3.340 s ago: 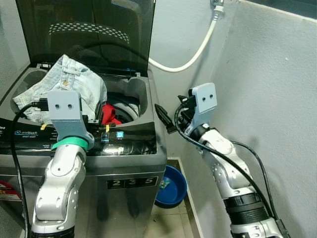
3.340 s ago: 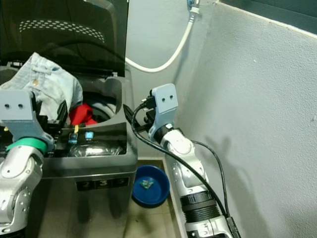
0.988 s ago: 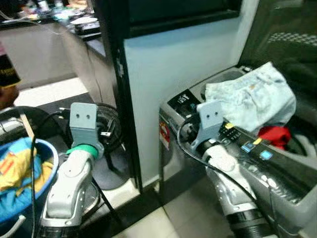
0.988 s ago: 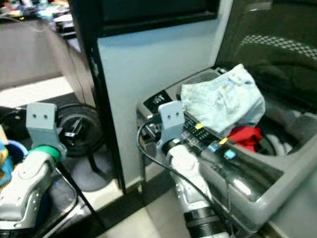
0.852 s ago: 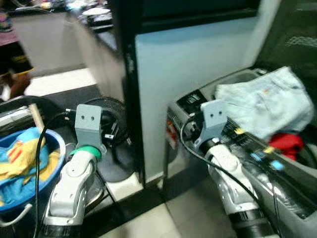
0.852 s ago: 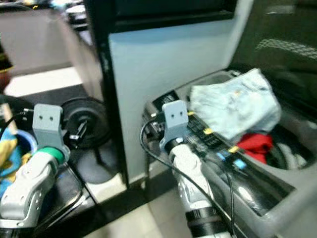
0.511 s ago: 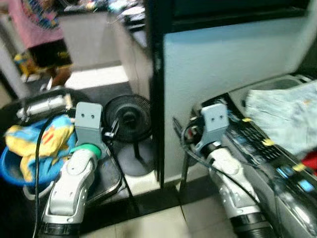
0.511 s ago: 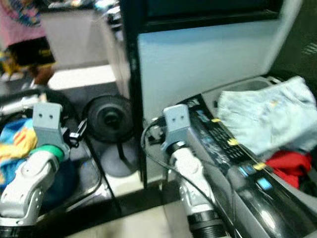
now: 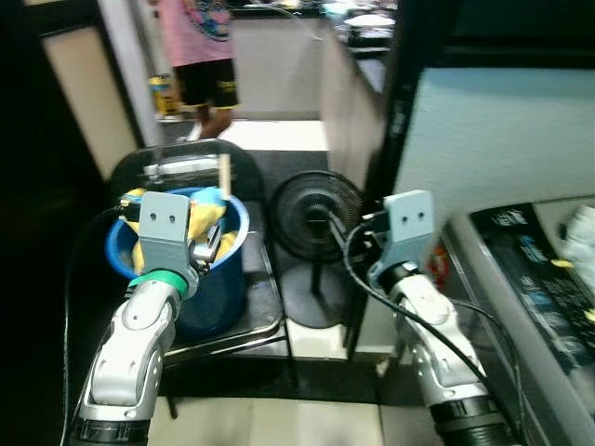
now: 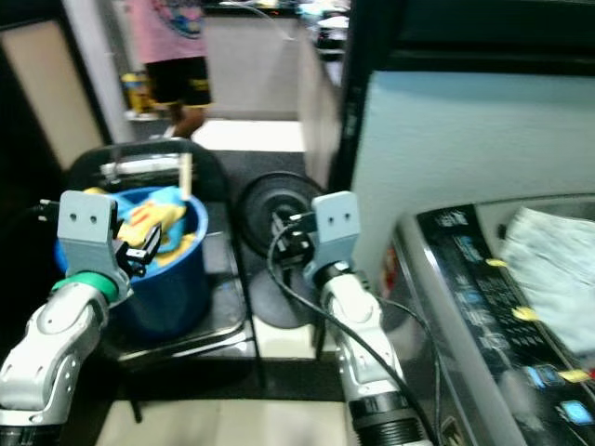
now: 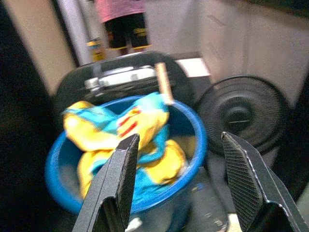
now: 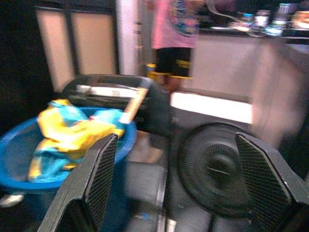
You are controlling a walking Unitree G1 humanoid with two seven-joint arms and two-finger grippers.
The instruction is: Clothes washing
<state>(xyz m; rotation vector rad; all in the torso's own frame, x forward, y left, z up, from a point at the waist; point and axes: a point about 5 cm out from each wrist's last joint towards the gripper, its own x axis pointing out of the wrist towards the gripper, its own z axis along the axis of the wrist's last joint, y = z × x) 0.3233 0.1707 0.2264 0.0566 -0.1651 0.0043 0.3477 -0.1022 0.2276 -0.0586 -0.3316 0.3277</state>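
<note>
Inside the blue basin [image 11: 58,186], the yellow-and-blue clothes [image 11: 128,130] lie heaped, likely soft and light; the raised top fold suits gripping. In front of the basin, the left gripper [image 11: 176,179] stands wide and empty; beside it, the right gripper [image 12: 178,179] likewise.

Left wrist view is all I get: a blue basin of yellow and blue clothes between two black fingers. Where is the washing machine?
Observer: The washing machine stands on the robot's right, to the right of the black fan.
Operator: Is anything on it?
Observer: A pale denim garment lies on its top.
Operator: And the other arm?
Observer: The right gripper is open, points toward the fan and holds nothing.
</note>
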